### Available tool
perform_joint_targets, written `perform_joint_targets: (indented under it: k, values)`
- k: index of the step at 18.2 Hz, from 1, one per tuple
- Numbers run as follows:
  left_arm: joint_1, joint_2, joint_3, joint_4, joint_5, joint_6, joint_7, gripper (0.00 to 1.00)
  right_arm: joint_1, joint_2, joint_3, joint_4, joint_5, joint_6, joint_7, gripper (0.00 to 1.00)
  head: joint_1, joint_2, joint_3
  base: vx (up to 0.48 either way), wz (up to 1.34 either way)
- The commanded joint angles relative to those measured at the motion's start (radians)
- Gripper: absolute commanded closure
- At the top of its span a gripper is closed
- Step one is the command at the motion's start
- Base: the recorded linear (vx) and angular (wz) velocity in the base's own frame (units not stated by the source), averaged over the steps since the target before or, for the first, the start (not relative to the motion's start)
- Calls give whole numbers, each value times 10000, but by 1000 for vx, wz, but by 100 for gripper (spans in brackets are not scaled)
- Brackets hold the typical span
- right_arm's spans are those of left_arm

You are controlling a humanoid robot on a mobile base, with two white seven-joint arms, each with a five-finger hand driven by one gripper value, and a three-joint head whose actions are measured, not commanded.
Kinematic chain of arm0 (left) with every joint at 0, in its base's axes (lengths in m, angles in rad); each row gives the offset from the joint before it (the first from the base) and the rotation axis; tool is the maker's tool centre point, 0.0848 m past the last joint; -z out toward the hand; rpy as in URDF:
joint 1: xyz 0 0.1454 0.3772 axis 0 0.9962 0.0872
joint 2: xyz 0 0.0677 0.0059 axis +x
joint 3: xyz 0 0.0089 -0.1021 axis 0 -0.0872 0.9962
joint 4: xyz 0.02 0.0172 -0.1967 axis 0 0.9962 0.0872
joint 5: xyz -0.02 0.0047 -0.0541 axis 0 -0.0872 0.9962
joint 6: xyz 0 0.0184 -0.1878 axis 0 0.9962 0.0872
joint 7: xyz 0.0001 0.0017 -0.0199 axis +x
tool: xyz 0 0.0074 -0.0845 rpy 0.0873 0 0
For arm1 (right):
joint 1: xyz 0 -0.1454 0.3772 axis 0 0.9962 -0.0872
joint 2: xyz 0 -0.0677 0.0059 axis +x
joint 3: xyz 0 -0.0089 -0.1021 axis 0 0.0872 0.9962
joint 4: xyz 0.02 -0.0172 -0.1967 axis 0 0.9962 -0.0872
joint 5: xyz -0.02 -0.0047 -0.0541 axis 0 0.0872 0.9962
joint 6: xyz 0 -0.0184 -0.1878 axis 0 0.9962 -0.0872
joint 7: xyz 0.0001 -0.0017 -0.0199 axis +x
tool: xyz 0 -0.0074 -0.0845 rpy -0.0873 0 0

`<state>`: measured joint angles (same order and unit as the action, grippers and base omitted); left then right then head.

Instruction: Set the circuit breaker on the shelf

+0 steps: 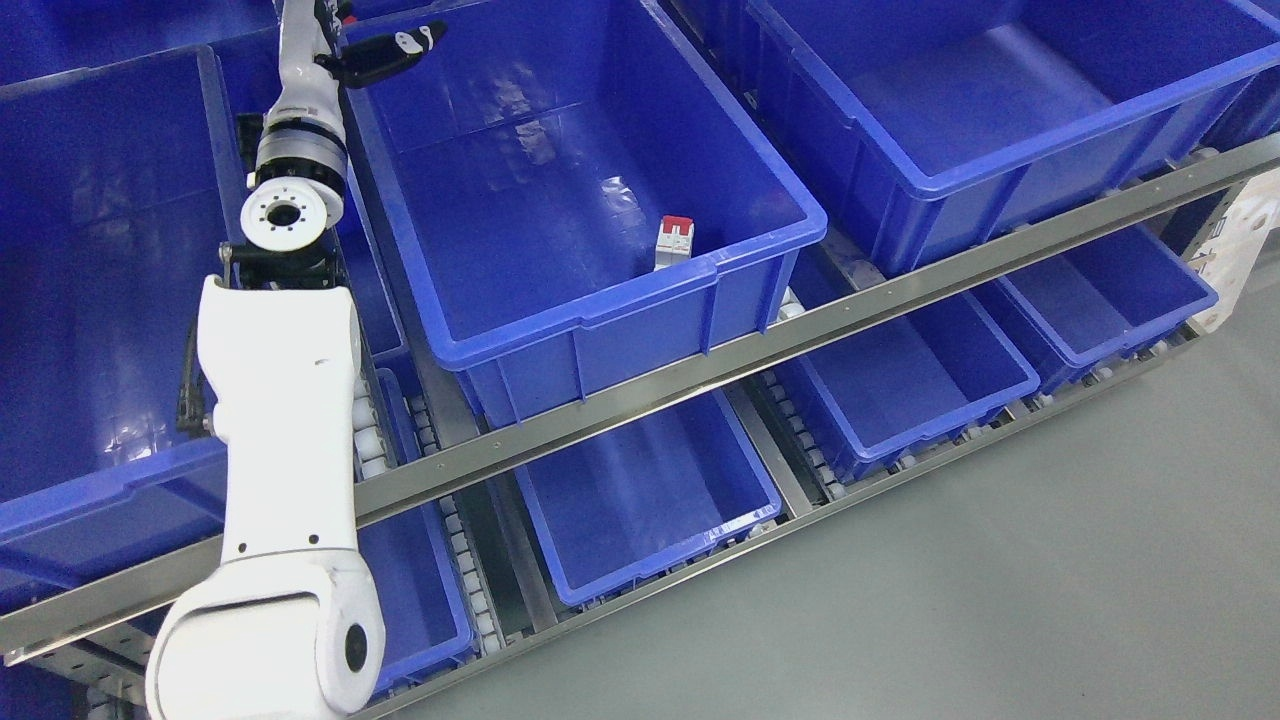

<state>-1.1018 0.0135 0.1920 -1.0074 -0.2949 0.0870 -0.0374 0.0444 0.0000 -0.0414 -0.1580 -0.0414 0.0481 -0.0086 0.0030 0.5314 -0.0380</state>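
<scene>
Two-tier metal shelf (700,375) tilted across the view, loaded with blue bins on both levels, grey floor (1000,600) at lower right. On the upper level, a big blue bin (590,310) in the middle, flanked by another large bin on the left (90,300) and one on the right (1000,150). Below the steel front rail, a row of smaller blue bins (640,500) on white rollers.

Left arm (285,450), white and jointed, rising from the bottom left corner along the left wall of the middle bin. At its end, near the top edge, the left hand (385,55): dark wrist attachment over the back left corner of the middle bin, fingers out of view beyond the top edge, holding nothing.

Circuit breaker (673,243), small, white with a red top, standing upright inside the middle bin on its floor, close against the front wall near the right front corner, well apart from the hand.

Right arm nowhere in view.
</scene>
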Motion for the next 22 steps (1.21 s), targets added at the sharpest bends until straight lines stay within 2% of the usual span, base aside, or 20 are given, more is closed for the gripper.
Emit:
perform_joint_targets:
  k: [1,5,22]
  values:
    - [2208,40,-476,-5721,449,632,-9,0,1,-175,0,0,0,-5,55,0,0,0,0,0,0]
    - [3163,40,-1076,-6539,449,663,6,0,1,-175,0,0,0,-5,55,0,0,0,0,0,0]
    - [3977,40,-1092,-6953,434,1047,21,0,1,-175,0,0,0,-5,55,0,0,0,0,-62,-38]
